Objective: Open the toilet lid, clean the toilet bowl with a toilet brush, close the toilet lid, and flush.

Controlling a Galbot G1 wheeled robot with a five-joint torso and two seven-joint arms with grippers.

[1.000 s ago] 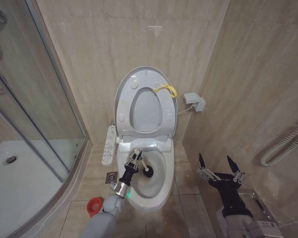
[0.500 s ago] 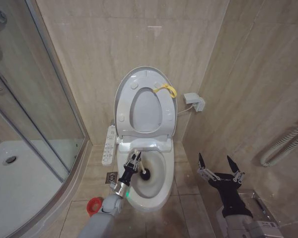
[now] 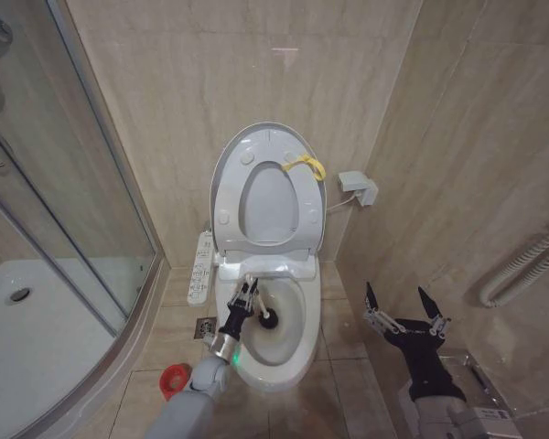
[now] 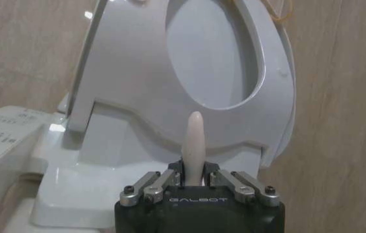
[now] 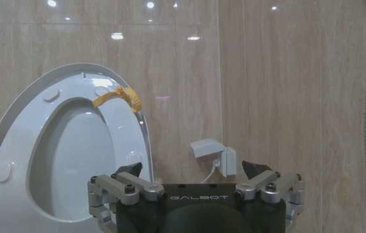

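Note:
The toilet lid (image 3: 270, 203) stands raised against the wall behind the upturned seat ring, its yellow strap (image 3: 305, 165) at the top. Below it the toilet bowl (image 3: 297, 352) lies open. My left gripper (image 3: 244, 300) reaches over the bowl's near left rim, shut on the white handle of the toilet brush (image 3: 267, 318), whose dark head sits inside the bowl. In the left wrist view the handle (image 4: 194, 141) sticks up from the shut left gripper (image 4: 196, 177) toward the lid (image 4: 209, 58). My right gripper (image 3: 407, 306) hangs open to the right of the toilet, also seen as (image 5: 194, 170).
The red cup holder (image 3: 174, 377) stands on the floor left of the bowl. A white remote panel (image 3: 201, 267) is mounted beside the seat. A glass shower enclosure (image 3: 64, 229) fills the left; a wall box (image 3: 359, 187) and a hose (image 3: 526, 265) are on the right.
The brush head has shifted slightly to the left inside the bowl with my left gripper. The right arm has not moved.

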